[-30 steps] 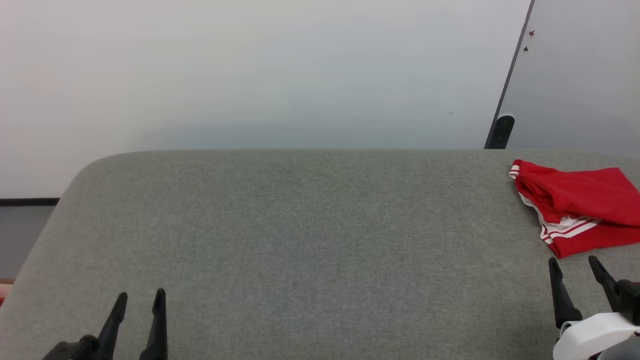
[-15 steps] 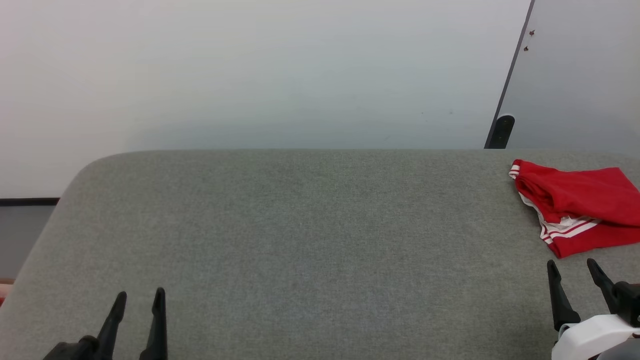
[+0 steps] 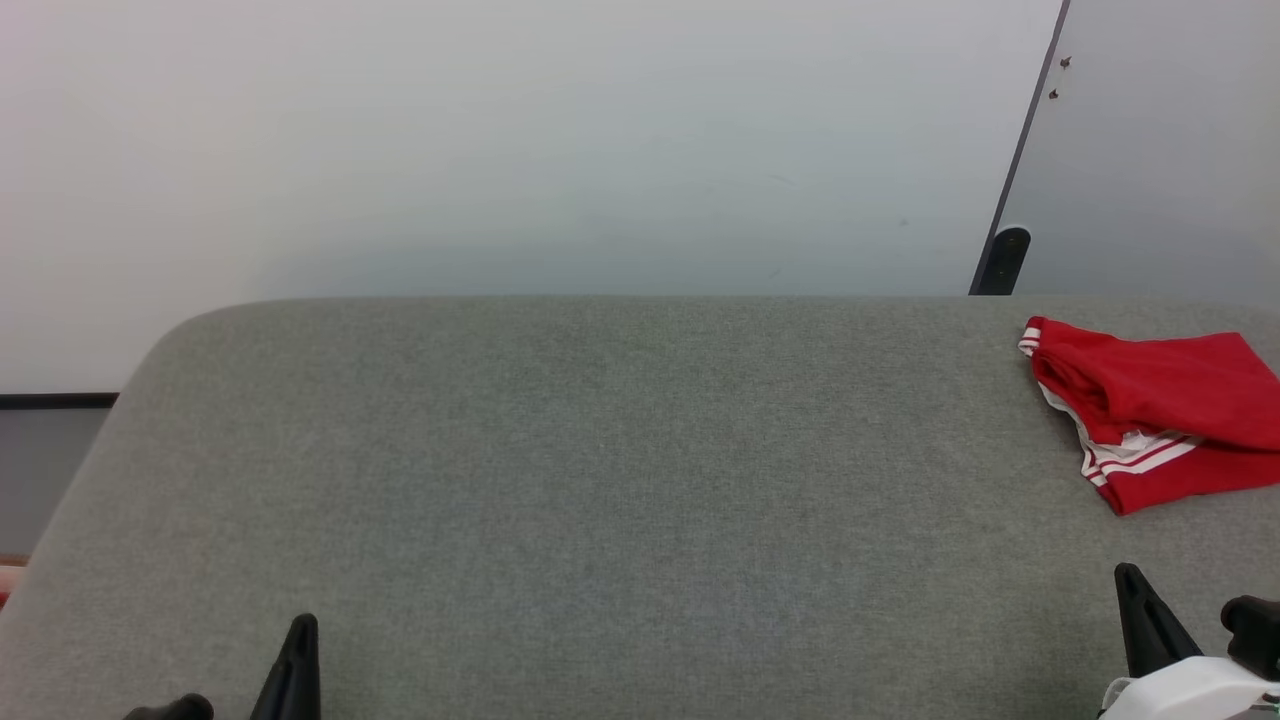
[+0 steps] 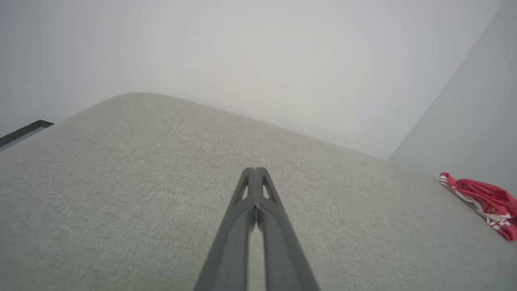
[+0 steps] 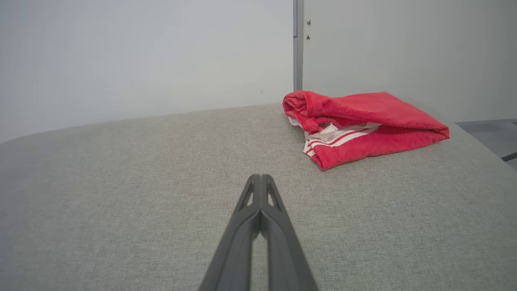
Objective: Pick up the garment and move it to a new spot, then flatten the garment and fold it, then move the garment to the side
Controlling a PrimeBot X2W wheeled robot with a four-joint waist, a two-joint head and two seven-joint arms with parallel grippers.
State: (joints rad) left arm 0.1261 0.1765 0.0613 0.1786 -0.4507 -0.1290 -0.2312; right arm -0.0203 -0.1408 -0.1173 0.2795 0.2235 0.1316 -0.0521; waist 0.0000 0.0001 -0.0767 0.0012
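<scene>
Left gripper [image 4: 255, 169], right gripper [image 5: 260, 176] lower than before; garment [image 3: 1150, 410] apart.

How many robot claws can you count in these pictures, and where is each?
2. The left claw points across the grey fabric surface, far from the red jersey. The right claw is nearer that folded jersey, ahead to its right. None seems hidden.

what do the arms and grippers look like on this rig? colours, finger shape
The left gripper and right gripper match: each has two long, slim, dark grey-black fingers tapering to pointed tips, with narrow slot cut-outs near the tip. The right wrist housing behind the fingers is smooth, glossy white.
</scene>
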